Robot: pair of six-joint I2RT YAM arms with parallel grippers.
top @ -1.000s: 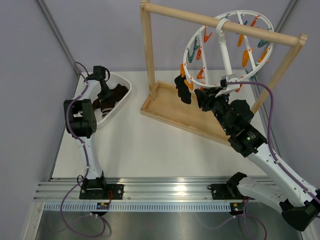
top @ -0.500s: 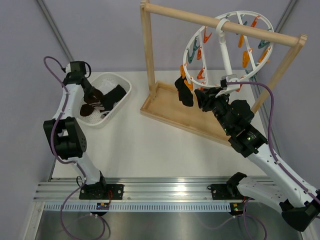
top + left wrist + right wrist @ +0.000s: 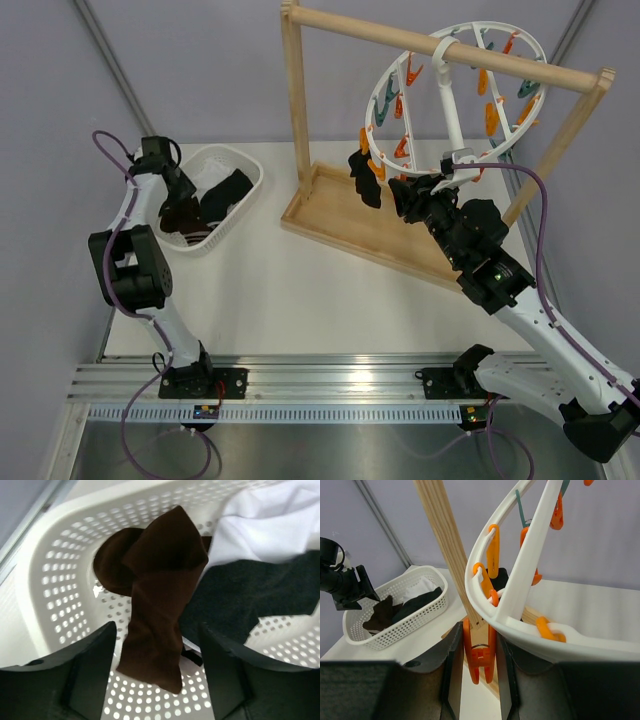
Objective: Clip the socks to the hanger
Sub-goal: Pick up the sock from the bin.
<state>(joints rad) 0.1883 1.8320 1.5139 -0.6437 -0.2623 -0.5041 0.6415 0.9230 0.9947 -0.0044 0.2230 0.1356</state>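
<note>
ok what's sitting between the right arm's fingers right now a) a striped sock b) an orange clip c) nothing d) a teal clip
b: in the right wrist view the right fingers press on either side of an orange clip hanging from the hanger

My left arm [image 3: 170, 318] and right arm [image 3: 545, 332] are white tubular links joined by chunky black housings, each bolted down through a black base plate [image 3: 200, 383]. A purple cable [image 3: 541, 225] loops along each. A small green light [image 3: 492, 270] glows on my right forearm, and my fingers [image 3: 92, 665] are broad matte black slabs.
</note>
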